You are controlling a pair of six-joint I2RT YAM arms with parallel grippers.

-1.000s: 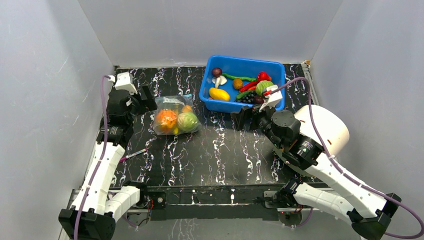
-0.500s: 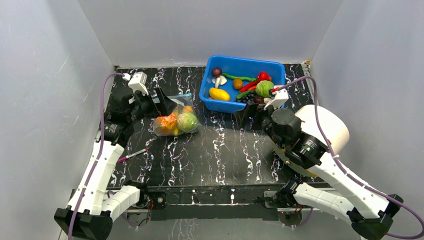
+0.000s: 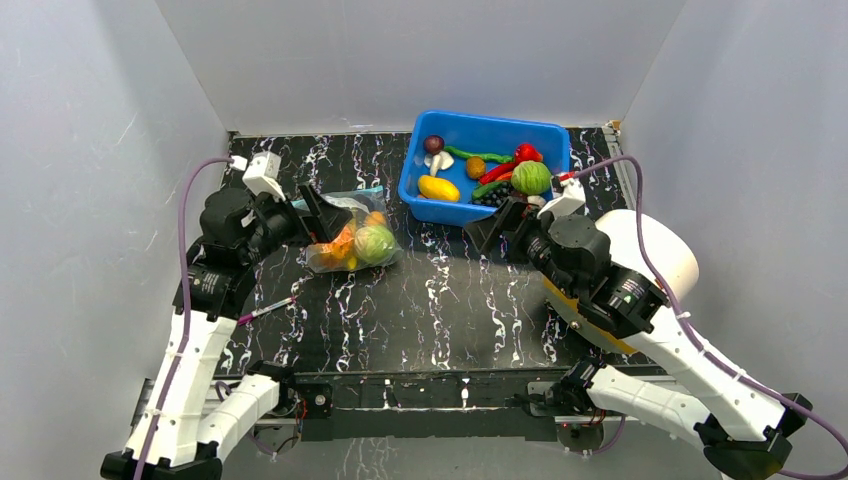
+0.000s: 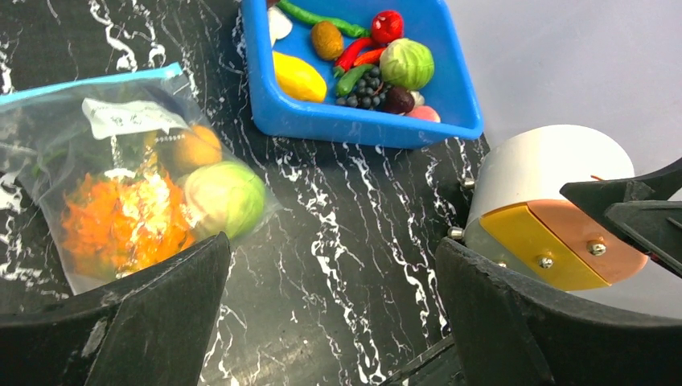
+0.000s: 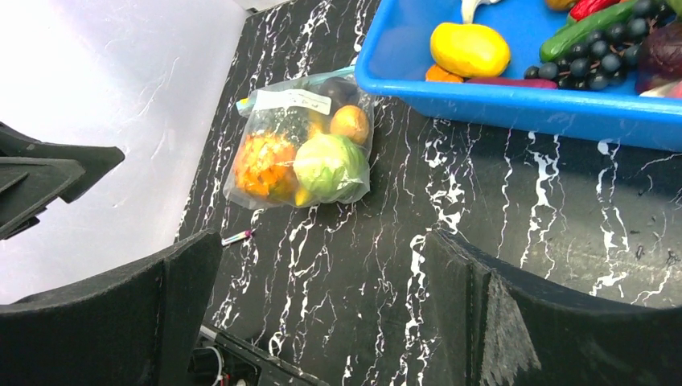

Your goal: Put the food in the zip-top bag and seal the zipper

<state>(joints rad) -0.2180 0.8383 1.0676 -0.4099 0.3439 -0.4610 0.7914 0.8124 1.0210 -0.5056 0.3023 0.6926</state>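
The clear zip-top bag (image 3: 350, 238) lies on the black marbled table left of centre, holding food: a green cabbage (image 4: 225, 197), an orange leafy piece (image 4: 121, 225) and a small orange fruit (image 5: 350, 123). Its teal zipper (image 4: 88, 80) runs along the far edge; I cannot tell whether it is sealed. More food fills the blue bin (image 3: 420, 170): a yellow piece (image 5: 470, 48), dark grapes (image 4: 366, 90), a cabbage (image 3: 531, 177). My left gripper (image 3: 322, 214) hangs open over the bag's left side, holding nothing (image 4: 330, 265). My right gripper (image 3: 497, 226) (image 5: 322, 257) is open and empty just in front of the bin.
A white cylinder (image 3: 655, 250) with a yellow-and-orange end (image 4: 555, 241) lies at the table's right. A small pink-tipped pen (image 3: 265, 308) rests near the left edge. Grey walls enclose the table on three sides.
My left gripper has swung right from the table's left edge to over the bag's left side. My right gripper has shifted slightly toward the bin. Both stayed open.
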